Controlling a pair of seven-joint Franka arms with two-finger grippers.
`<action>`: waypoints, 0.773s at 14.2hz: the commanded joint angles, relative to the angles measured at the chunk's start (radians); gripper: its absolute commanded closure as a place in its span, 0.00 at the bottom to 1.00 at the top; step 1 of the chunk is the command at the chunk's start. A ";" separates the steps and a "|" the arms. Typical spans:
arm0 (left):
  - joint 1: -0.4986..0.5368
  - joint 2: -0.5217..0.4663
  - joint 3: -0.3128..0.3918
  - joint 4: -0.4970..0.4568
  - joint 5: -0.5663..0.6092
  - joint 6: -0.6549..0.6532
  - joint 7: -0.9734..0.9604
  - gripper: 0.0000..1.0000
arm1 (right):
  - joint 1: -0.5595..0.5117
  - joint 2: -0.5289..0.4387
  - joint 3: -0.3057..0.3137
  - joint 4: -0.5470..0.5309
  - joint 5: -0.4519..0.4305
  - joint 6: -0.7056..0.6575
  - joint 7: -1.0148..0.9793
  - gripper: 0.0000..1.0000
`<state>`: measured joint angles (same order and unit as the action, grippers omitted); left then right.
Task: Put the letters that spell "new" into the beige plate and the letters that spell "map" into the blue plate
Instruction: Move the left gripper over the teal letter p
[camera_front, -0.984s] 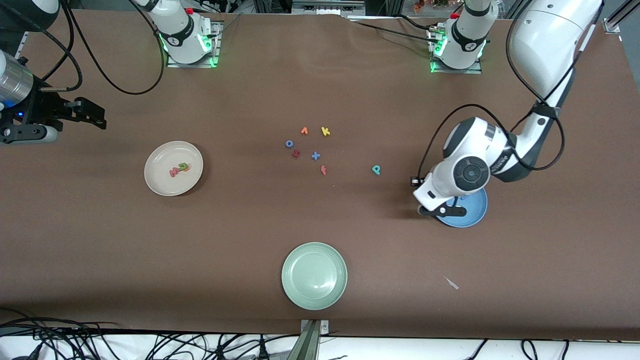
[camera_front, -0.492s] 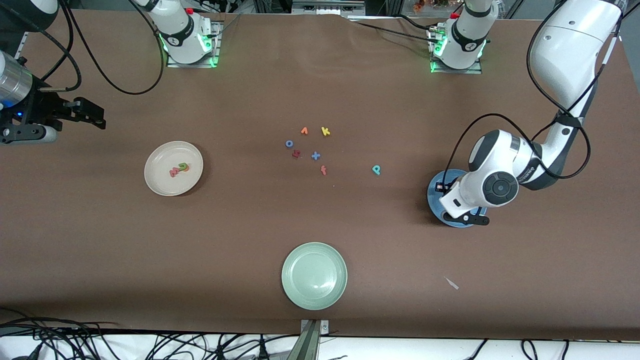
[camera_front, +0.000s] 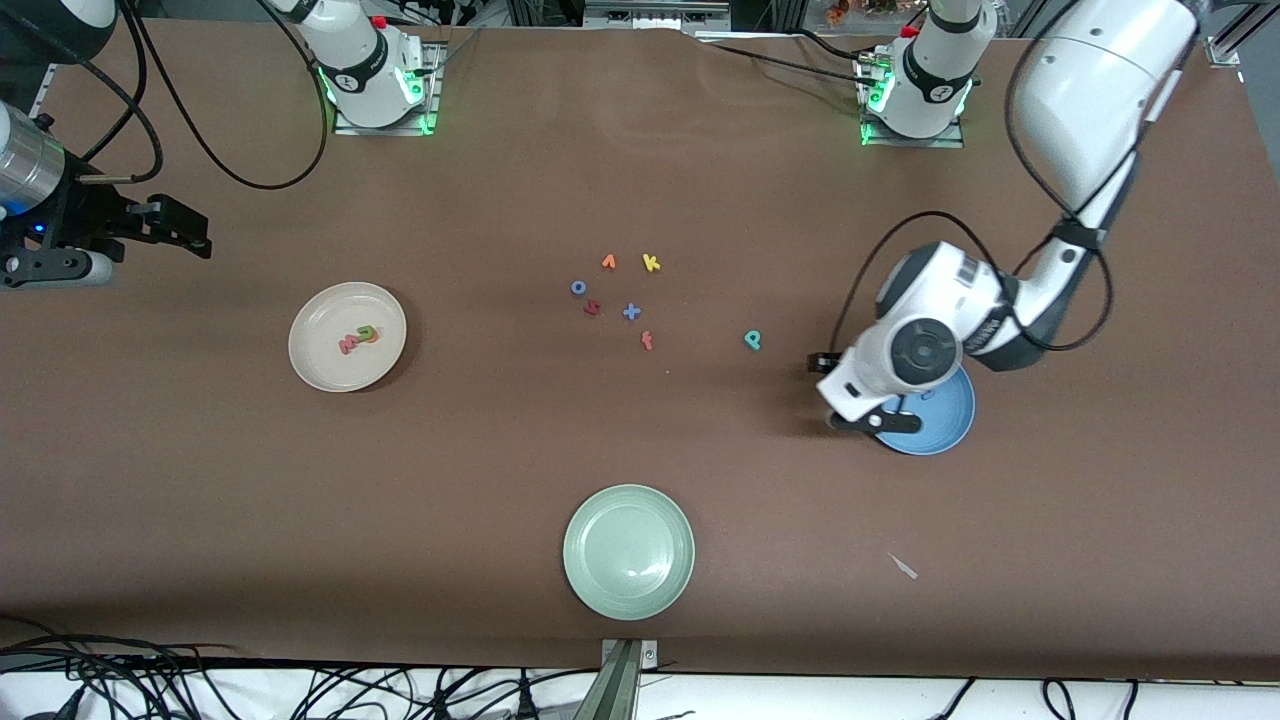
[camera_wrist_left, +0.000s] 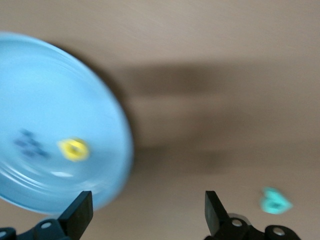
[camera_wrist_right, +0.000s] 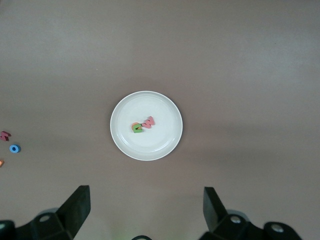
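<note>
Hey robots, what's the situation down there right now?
Left gripper open, empty, over the blue plate edge; right gripper open, waiting. Yellow a and blue m plated; teal p on table. New letters in beige plate.

A brown tabletop (camera_front: 640, 180) spreads below me, matte and evenly lit, faintly creased near its upper edge. Black cables (camera_front: 230, 685) tangle along a pale strip at its lower edge, where a metal bracket (camera_front: 628, 655) sits at the middle. Metal framing (camera_front: 650, 12) and more cables run along its upper edge.
</note>
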<state>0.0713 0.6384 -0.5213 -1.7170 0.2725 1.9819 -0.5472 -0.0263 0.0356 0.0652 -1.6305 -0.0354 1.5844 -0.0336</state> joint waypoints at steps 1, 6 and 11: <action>-0.068 -0.005 0.004 0.000 -0.102 0.001 -0.132 0.14 | -0.007 -0.008 0.005 -0.002 -0.008 -0.009 0.000 0.00; -0.094 -0.011 0.001 -0.133 -0.107 0.219 -0.351 0.13 | -0.007 -0.008 0.005 -0.002 -0.008 -0.009 0.000 0.00; -0.143 0.009 0.004 -0.165 -0.091 0.296 -0.438 0.15 | -0.009 -0.006 0.002 -0.002 -0.008 -0.009 0.000 0.00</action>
<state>-0.0676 0.6541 -0.5230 -1.8614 0.1872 2.2550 -0.9649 -0.0267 0.0356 0.0634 -1.6307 -0.0354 1.5841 -0.0336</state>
